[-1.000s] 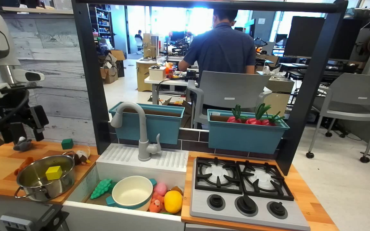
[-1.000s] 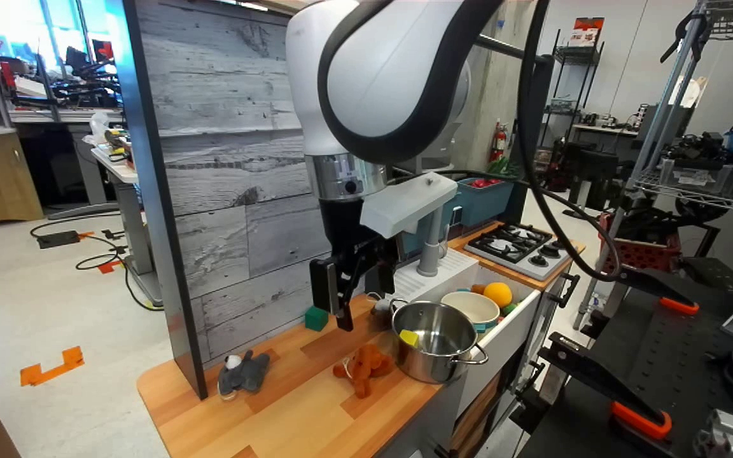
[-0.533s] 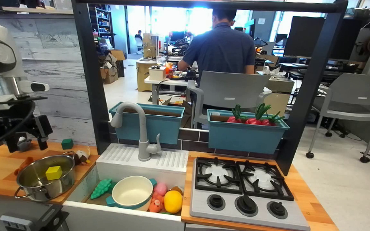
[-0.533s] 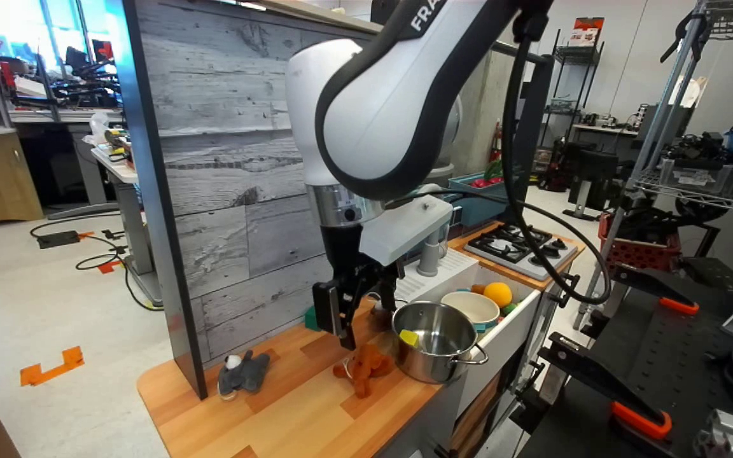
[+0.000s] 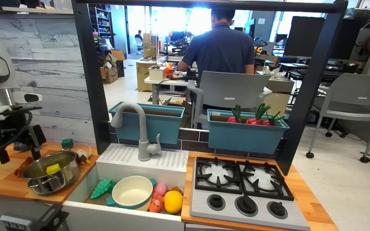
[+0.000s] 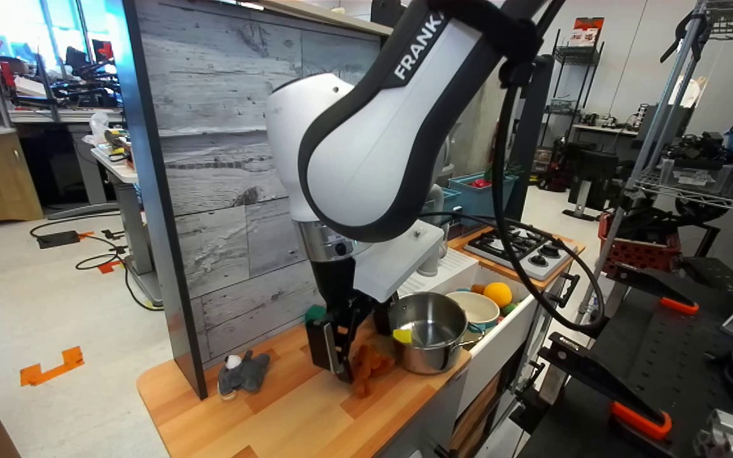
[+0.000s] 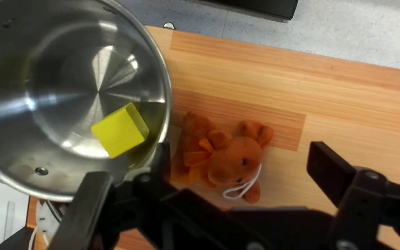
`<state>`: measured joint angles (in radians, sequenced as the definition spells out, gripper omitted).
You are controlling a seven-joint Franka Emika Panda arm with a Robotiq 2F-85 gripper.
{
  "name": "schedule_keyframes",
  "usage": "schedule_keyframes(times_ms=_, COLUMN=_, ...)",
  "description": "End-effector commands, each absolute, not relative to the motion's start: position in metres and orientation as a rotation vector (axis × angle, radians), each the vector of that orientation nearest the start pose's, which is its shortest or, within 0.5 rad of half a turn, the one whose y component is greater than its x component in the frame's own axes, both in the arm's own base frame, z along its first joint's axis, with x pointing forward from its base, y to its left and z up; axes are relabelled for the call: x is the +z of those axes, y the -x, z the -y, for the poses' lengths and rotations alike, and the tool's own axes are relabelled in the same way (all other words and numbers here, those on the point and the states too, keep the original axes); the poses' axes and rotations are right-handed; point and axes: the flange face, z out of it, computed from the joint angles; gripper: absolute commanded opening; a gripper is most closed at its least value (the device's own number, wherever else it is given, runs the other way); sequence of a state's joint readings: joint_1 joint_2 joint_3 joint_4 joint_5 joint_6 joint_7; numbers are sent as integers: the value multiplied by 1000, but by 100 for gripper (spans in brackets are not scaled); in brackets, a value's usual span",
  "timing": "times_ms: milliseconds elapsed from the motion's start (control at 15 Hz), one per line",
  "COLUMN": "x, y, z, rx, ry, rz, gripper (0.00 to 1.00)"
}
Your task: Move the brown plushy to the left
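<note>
The brown plushy (image 7: 236, 159), with an orange bow and a white string loop, lies on the wooden counter beside the steel pot. It also shows in an exterior view (image 6: 366, 372). My gripper (image 7: 240, 152) is open and low over the counter, with the plushy lying between its spread fingers, nearer the pot-side finger. It shows in both exterior views (image 5: 20, 157) (image 6: 364, 353). The pot-side finger is right at the pot's rim and seems to touch it. The gripper holds nothing.
The steel pot (image 6: 427, 359) stands close beside the plushy, slightly tilted, with a yellow block (image 7: 120, 132) inside. A grey plushy (image 6: 245, 375) lies at the counter's far end. A green block (image 5: 67, 143) sits by the wall. A white-and-brown toy (image 5: 83, 156) lies behind the pot.
My gripper has come down to the counter around the brown plushy, staying open. The steel pot has shifted and tilted slightly. The brown plushy has hardly moved.
</note>
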<state>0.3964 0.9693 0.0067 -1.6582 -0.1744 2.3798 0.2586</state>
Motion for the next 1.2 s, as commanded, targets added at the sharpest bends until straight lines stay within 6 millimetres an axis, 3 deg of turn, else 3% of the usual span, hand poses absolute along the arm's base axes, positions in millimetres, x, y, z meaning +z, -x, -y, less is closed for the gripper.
schedule_keyframes(times_ms=0, x=20, y=-581, z=-251, rx=330, ry=3281, rz=529, gripper=99)
schedule_keyframes(times_ms=67, x=20, y=-581, z=-252, rx=322, ry=3283, rz=528, gripper=74)
schedule_keyframes(times_ms=133, x=20, y=-580, z=-252, rx=325, ry=3282, rz=527, gripper=97)
schedule_keyframes(times_ms=600, x=15, y=-581, z=-251, rx=334, ry=3281, rz=530, gripper=100)
schedule_keyframes(times_ms=1133, x=-10, y=-591, z=-261, rx=214, ry=3363, rz=586, gripper=97)
